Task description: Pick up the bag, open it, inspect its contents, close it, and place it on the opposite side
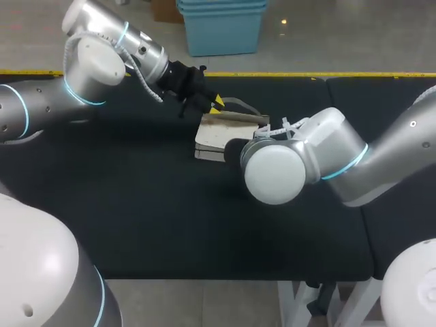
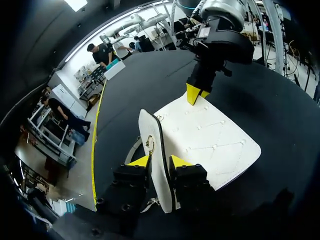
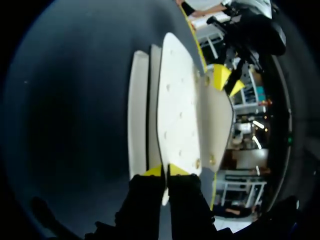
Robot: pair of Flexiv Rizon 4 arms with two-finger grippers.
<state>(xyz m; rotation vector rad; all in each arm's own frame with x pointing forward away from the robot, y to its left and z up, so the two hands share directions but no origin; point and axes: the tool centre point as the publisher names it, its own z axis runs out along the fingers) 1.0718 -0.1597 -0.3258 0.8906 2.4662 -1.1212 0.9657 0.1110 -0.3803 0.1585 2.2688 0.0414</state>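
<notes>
A white quilted bag lies flat on the black table, its flap raised along the far side. My left gripper is at the bag's far edge. In the left wrist view its fingers stand parted, with the upright flap and its gold clasp between them. My right gripper is shut on the thin edge of the flap at the bag's right end. In the head view the right wrist hides it. Each wrist view shows the other gripper across the bag.
A grey strap loops out behind the bag on the far side. The black table stretches wide to the left and toward the front edge. A seam splits the tabletop on the right.
</notes>
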